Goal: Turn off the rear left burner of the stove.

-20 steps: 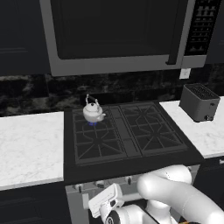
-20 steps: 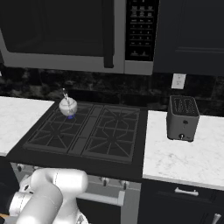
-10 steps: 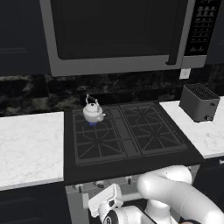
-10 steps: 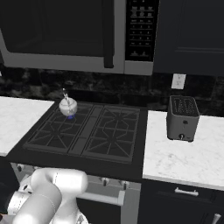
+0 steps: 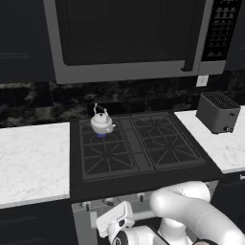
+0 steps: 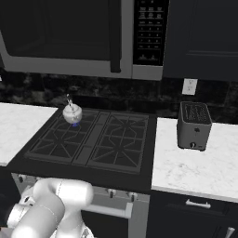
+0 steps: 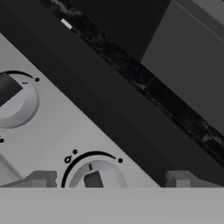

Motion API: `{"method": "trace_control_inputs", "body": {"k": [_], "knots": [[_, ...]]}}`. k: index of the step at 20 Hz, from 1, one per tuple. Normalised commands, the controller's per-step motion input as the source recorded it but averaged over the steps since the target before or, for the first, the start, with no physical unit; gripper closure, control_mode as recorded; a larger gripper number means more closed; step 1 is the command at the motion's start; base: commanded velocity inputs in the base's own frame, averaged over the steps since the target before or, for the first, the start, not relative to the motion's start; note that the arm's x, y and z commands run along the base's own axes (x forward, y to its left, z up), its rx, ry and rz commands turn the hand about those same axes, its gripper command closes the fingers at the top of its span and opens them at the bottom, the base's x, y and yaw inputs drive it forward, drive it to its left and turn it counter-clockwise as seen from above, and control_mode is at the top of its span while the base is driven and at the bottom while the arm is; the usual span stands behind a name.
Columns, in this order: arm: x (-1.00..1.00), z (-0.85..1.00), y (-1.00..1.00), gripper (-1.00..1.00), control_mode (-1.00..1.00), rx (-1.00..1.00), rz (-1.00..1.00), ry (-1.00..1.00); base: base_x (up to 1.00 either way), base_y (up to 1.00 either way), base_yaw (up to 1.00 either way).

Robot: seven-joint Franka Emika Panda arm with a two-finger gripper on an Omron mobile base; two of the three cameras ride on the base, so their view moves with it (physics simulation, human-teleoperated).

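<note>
A: Where is the thing we must switch off?

B: The rear left burner (image 5: 99, 135) is at the back left of the stove (image 5: 139, 168), and a small blue flame shows there under a white kettle (image 5: 102, 122). In the right base view the same burner (image 6: 73, 123) is also at the far left corner of the stove (image 6: 139, 173).

A: And the gripper?

B: The gripper (image 7: 109, 183) is low, in front of the silver front panel (image 7: 52, 131) of the stove, well below the burner itself. Its two fingertips (image 7: 41, 178) stand apart, one on each side of a round knob (image 7: 93, 176), and nothing is pinched between them yet, as far as I can judge.

A: So the knob lies which way from the gripper?

B: Straight ahead, between the tips and very near. The dark bar on this knob looks about in line with the camera's up direction. A second knob (image 7: 12, 98) lies to the upper left in the hand view, clearly apart.

A: Is the centred knob the right one?

B: I cannot tell from its markings. If it is, I think the next move only needs a short advance, a closing and a turn.
</note>
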Motion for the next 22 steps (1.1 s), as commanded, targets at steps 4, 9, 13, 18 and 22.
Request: {"method": "trace_control_inputs", "body": {"k": [4,9,13,18,22], "knots": [[0.03,-0.36,0.00,-1.00,-1.00,0.06,0.11,0.01,0.00,0.00,0.00],[-0.16,-0.02,-0.03,-1.00,-1.00,0.00,0.11,-0.05,0.00,0.00,0.00],[-0.03,0.03,0.00,-1.00,-1.00,0.00,0.04,0.00,0.00,0.00,0.00],[0.12,0.01,-0.01,-1.00,-1.00,0.00,0.01,0.00,0.00,0.00,0.00],[0.32,-0.34,0.00,-1.00,-1.00,-0.04,0.00,0.00,0.00,0.00,0.00]]}}
